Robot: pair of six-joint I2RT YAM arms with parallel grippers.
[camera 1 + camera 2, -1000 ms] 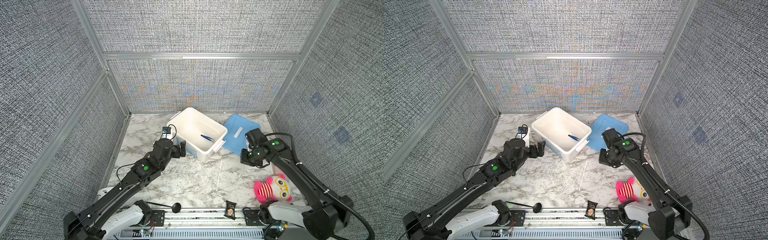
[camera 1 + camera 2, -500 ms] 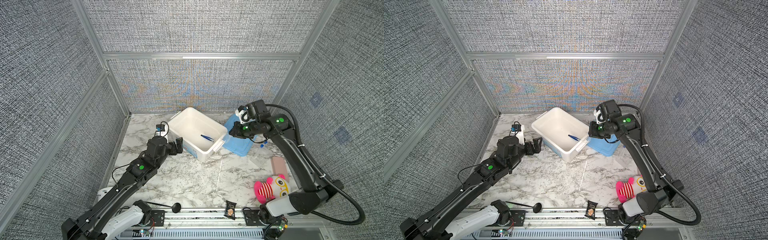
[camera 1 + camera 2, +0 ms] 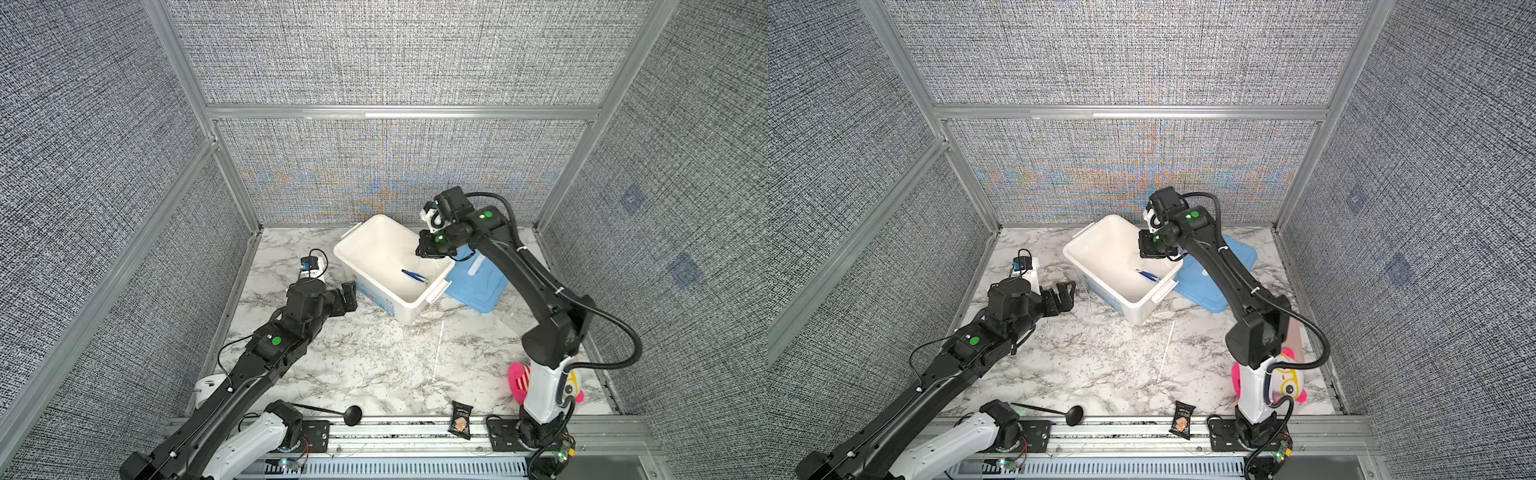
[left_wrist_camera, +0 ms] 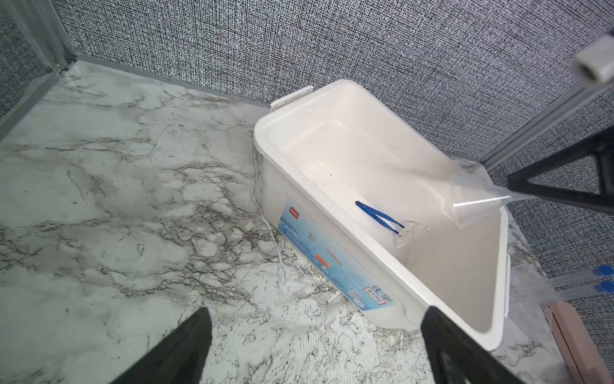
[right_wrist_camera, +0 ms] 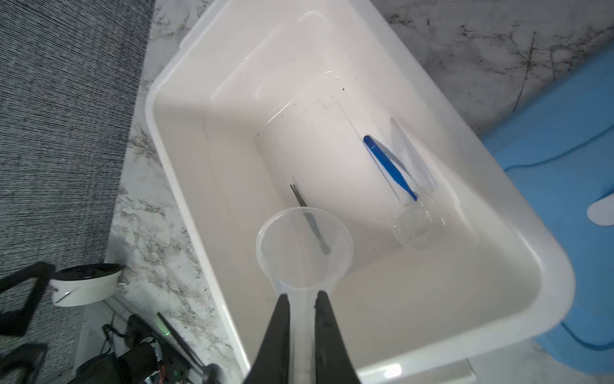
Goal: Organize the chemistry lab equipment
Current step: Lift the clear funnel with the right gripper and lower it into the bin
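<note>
Lower clear funnel [image 5: 304, 246] deeper inside white bin [image 5: 199, 173] before releasing | pinched by right gripper [image 5: 301, 297] | left gripper [image 3: 348, 297] wide, beside bin

White rectangular plastic bin [image 3: 365, 245], dark blue plastic tweezers [image 3: 413, 275], silver metal tweezers [image 5: 298, 197], clear plastic funnel [image 5: 285, 266], light blue flat plastic lid [image 3: 478, 291], white marble tabletop [image 3: 353, 353] veined grey, pink striped plush toy [image 3: 515, 382], black snack packet [image 3: 460, 419].

Black arms [image 3: 519, 270], green dots [image 3: 275, 341], white bases [image 3: 542, 390], black left pincer [image 3: 348, 296]
</note>
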